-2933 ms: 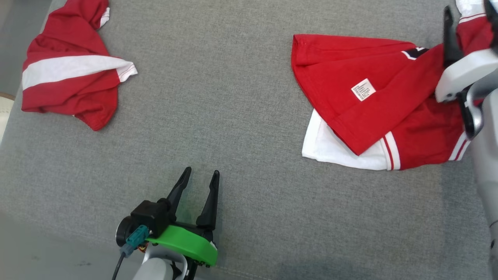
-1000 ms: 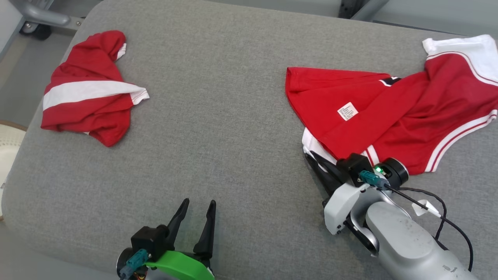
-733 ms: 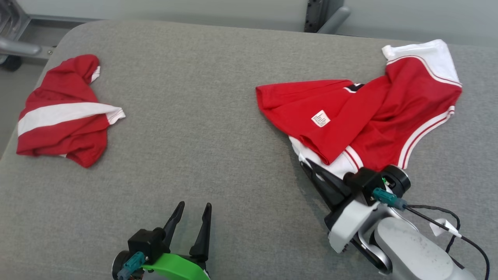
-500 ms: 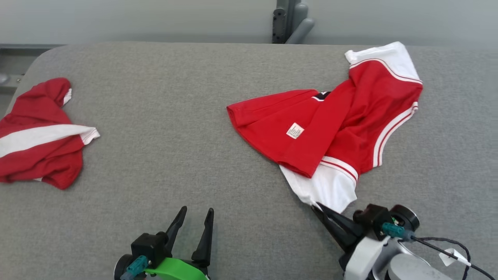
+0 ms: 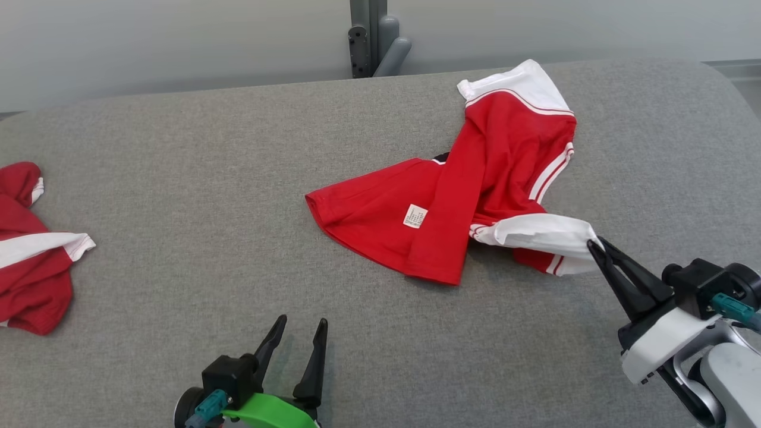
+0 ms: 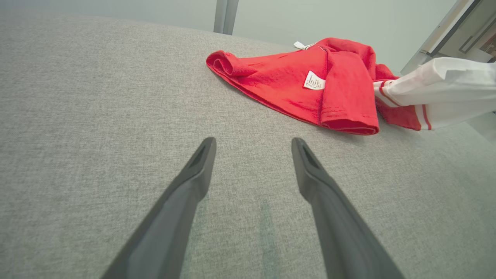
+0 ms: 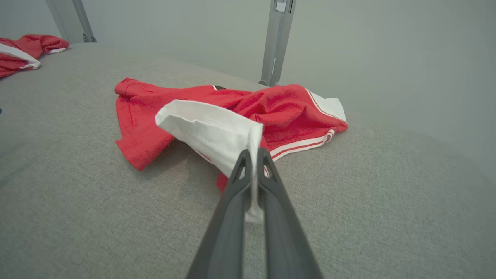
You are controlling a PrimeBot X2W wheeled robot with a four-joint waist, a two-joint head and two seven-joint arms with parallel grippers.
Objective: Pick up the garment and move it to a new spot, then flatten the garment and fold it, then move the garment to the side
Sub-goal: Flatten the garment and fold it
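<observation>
The right pincer (image 5: 593,245) is seen clenched on the edge of the white sleeve (image 5: 535,232) of the red garment (image 5: 440,220). In the right wrist view the cloth is pinched flat between the two dark fingers (image 7: 232,201), whose tips nearly meet. The sleeve is drawn out toward the robot's right and held up off the grey counter (image 5: 178,196), and a shadow is cast under it. The rest of the garment is left lying crumpled on the counter, right of centre and toward the far edge. A red panel is spread out to the left, and a small white label (image 5: 415,216) is shown on it. A white band (image 5: 517,83) edged with red piping is seen at the garment's far end, near the back edge of the counter. The left pincer (image 5: 302,321) is released, with its fingers spread and nothing between them. It is held low near the front edge of the counter, well apart from the garment; whether the cloth surface is touched cannot be told. A second red and white garment (image 5: 30,279) is bunched at the counter's left end, partly cut off by the frame and well apart from both pincers. A grey metal post (image 5: 364,35) is seen behind the far edge.
</observation>
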